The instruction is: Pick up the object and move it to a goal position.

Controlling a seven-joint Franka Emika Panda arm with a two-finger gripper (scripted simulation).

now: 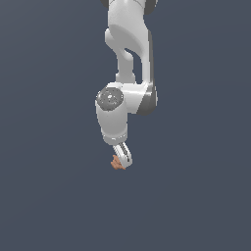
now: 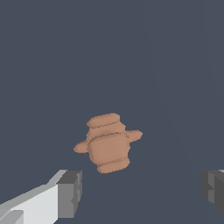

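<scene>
Hovering just over the small orange-brown lumpy object (image 1: 116, 163), the white two-fingered gripper (image 1: 122, 162) of your Panda arm is standing spread wide, holding nothing. In the wrist view the two dark grey finger pads (image 2: 70, 193) are sitting far apart, with the object (image 2: 107, 142) lying between and beyond them, touching neither.

Progress, judged from these frames: you are at the approach stage. The grasp is not yet made, the lift is not yet made, and the carry to the goal is all still ahead. No goal marker is showing in either view, so you cannot tell where the goal lies from here.

Position of the object: it is resting on the plain dark grey-blue floor (image 1: 49, 196), right beside the gripper tip, on the exterior view's left of it. Whether the tip is touching it in that view is too small to tell.

Appearance of the object: it is a squat, blocky body with a ridged cap at one end, a ridged foot at the other, and two stubby knobs sticking out sideways. It is looking matte, single-coloured and much smaller than the gripper. Your likely concern is the knobs: once you start the grasp, the pads may be closing on an uneven face, so the hold could be slipping.
</scene>
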